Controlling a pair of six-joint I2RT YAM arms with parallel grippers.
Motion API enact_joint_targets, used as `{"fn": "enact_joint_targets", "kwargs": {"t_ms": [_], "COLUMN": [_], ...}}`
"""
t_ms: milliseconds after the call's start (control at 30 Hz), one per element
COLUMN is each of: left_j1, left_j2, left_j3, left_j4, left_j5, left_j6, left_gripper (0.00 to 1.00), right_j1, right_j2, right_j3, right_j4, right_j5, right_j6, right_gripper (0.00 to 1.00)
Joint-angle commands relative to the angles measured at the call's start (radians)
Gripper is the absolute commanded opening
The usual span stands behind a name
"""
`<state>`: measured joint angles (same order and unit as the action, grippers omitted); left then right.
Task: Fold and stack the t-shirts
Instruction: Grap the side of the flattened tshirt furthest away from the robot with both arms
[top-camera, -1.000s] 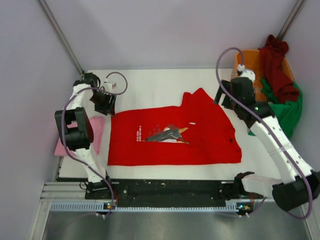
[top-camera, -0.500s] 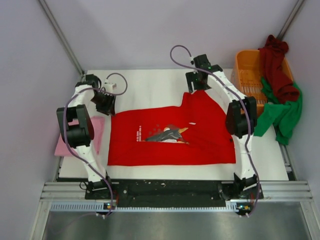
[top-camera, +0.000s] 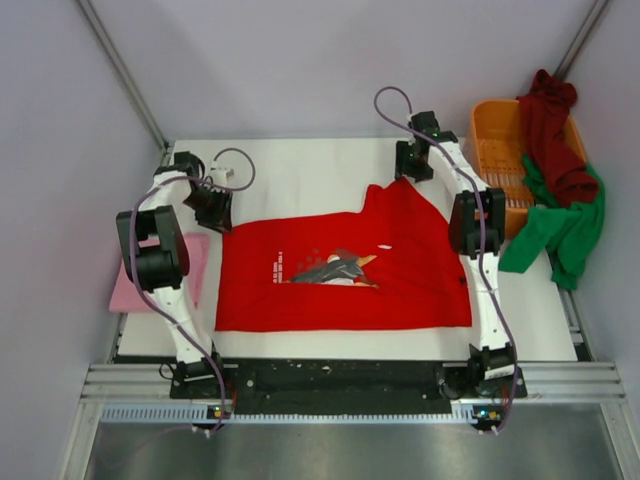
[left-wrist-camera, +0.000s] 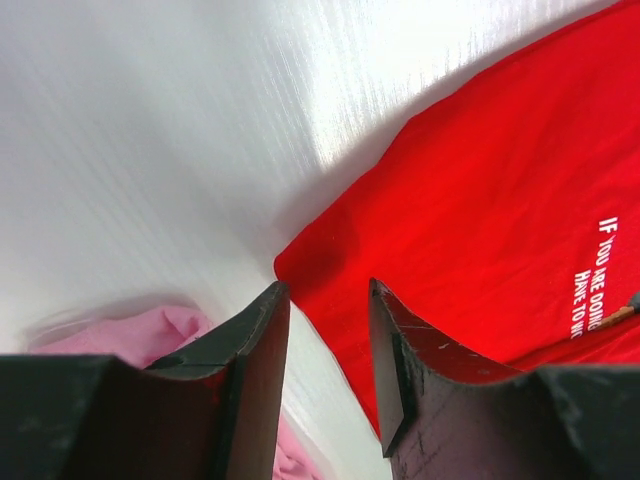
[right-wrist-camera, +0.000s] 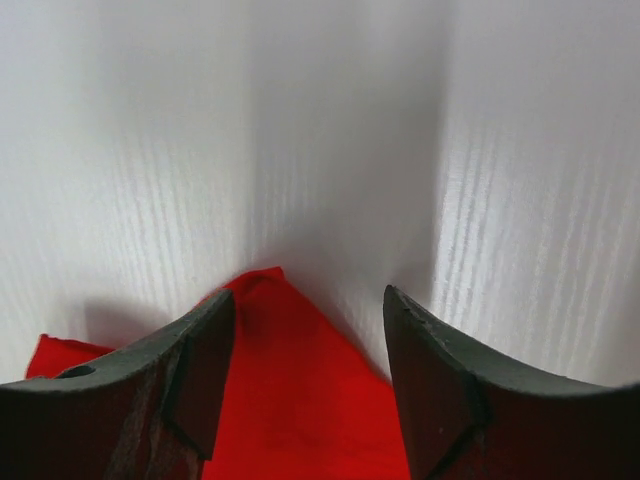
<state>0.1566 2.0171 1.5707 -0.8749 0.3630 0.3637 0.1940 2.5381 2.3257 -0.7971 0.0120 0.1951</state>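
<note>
A bright red t-shirt (top-camera: 400, 275) with a dark chest graphic lies spread flat on the white table (top-camera: 300, 170). My left gripper (top-camera: 212, 205) hovers over its far left corner. In the left wrist view it (left-wrist-camera: 326, 288) is open, with that corner of the red t-shirt (left-wrist-camera: 480, 200) lying between the fingers. My right gripper (top-camera: 412, 165) is at the shirt's far pointed tip. In the right wrist view it (right-wrist-camera: 308, 296) is open, straddling the tip of the red cloth (right-wrist-camera: 290, 400). A pink t-shirt (top-camera: 195, 262) lies by the left edge.
An orange slotted basket (top-camera: 495, 150) stands at the back right. A maroon t-shirt (top-camera: 550, 130) hangs over it and a green one (top-camera: 565, 225) spills beside it. The pink cloth (left-wrist-camera: 150, 335) lies just left of my left fingers. Grey walls close in both sides.
The right arm has swung from beside the basket leftward to the red shirt's far tip. The left arm has stayed at the shirt's left corner.
</note>
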Motion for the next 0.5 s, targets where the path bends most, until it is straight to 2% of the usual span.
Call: {"fn": "enact_joint_targets", "kwargs": {"t_ms": [0,100,200,267,300,467], "left_j1": [0.008,0.008,0.008,0.006,0.009,0.009], "left_j2": [0.031,0.048,0.051,0.040,0.028,-0.101], "left_j3": [0.011,0.011,0.012,0.011,0.005,-0.092], "left_j4": [0.013,0.008,0.007,0.007,0.013,0.076], "left_j5": [0.048,0.063,0.089,0.111,0.129,0.200], "left_j6": [-0.028,-0.035,-0.035,-0.029,-0.025,0.047], "left_gripper": [0.41,0.38,0.23,0.00,0.00,0.00], "right_j1": [0.010,0.004,-0.013,-0.033,-0.036,-0.039], "right_j2": [0.020,0.028,0.028,0.001,-0.030,-0.309], "right_j3": [0.050,0.026,0.003,-0.020,-0.046,-0.239], "right_j4": [0.033,0.036,0.039,0.039,0.042,0.071], "right_j5": [-0.156,-0.193,-0.283,-0.355,-0.366,-0.362], "right_j6": [0.039,0.058,0.078,0.086,0.078,-0.002], "right_gripper": [0.59,0.49,0.36,0.12,0.00,0.00]}}
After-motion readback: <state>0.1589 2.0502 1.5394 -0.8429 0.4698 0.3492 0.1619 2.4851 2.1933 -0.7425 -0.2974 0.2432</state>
